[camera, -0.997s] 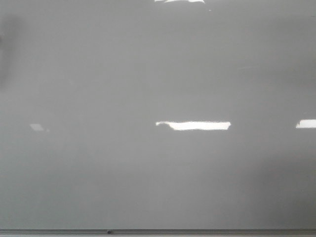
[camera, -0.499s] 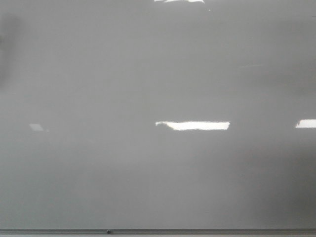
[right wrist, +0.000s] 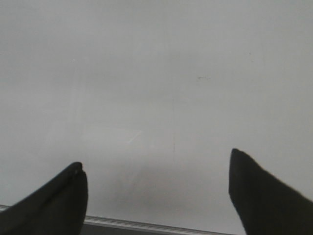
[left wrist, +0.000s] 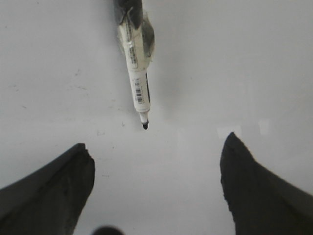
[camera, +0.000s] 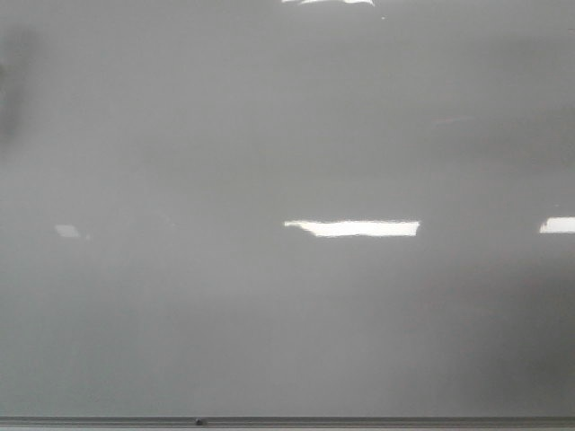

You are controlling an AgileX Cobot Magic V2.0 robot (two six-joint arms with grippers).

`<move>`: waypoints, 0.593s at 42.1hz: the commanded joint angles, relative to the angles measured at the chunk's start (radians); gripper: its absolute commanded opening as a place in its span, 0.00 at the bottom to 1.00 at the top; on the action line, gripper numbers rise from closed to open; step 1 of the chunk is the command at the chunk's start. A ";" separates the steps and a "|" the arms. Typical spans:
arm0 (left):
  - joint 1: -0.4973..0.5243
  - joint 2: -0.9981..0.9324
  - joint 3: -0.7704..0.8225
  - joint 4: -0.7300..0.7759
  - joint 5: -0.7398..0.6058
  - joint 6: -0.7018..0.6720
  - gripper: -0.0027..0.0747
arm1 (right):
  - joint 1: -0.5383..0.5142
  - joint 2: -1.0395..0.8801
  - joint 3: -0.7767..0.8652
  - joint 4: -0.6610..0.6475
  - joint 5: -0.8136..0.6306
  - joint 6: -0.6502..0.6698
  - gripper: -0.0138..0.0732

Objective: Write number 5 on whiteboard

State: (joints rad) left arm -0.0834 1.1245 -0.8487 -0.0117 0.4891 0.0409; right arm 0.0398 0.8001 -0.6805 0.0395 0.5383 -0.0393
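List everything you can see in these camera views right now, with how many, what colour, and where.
whiteboard: one, glossy pale grey, fills the front view, thin grey frame edge along its bottom; no written digit visible on it.
light reflections: several, bright white, one at mid-board, one at the right edge, one at the top edge, a faint one at the left.
marker: one, white barrel with a dark top part and black tip, uncapped, seen in the left wrist view over the board, ahead of the left fingers; whether the tip touches the board cannot be told.
left gripper: one, black fingers spread apart, holding nothing.
right gripper: one, black fingers spread apart, holding nothing, over the board near its bottom frame.
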 commanded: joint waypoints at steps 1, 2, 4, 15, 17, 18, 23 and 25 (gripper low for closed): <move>-0.007 0.061 -0.071 -0.016 -0.091 0.001 0.69 | 0.000 -0.004 -0.034 -0.003 -0.064 -0.013 0.86; -0.007 0.079 -0.080 -0.016 -0.096 0.001 0.69 | 0.000 -0.004 -0.034 -0.003 -0.064 -0.013 0.86; -0.007 0.113 -0.099 -0.018 -0.103 0.001 0.69 | 0.000 -0.004 -0.034 -0.003 -0.064 -0.013 0.86; -0.007 0.276 -0.148 -0.018 -0.178 0.001 0.69 | 0.000 -0.004 -0.034 -0.003 -0.064 -0.013 0.86; -0.007 0.297 -0.148 -0.018 -0.195 0.001 0.69 | 0.000 -0.004 -0.034 -0.003 -0.064 -0.013 0.86; -0.007 0.304 -0.148 -0.018 -0.205 0.001 0.69 | 0.000 -0.004 -0.034 -0.003 -0.064 -0.013 0.86; -0.007 0.334 -0.148 -0.018 -0.257 0.001 0.69 | 0.000 -0.004 -0.034 -0.003 -0.064 -0.013 0.86; -0.007 0.345 -0.148 -0.018 -0.272 0.001 0.69 | 0.000 -0.004 -0.034 -0.003 -0.064 -0.013 0.86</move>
State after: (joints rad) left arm -0.0834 1.4854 -0.9636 -0.0203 0.3156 0.0409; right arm 0.0398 0.8001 -0.6805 0.0395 0.5383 -0.0393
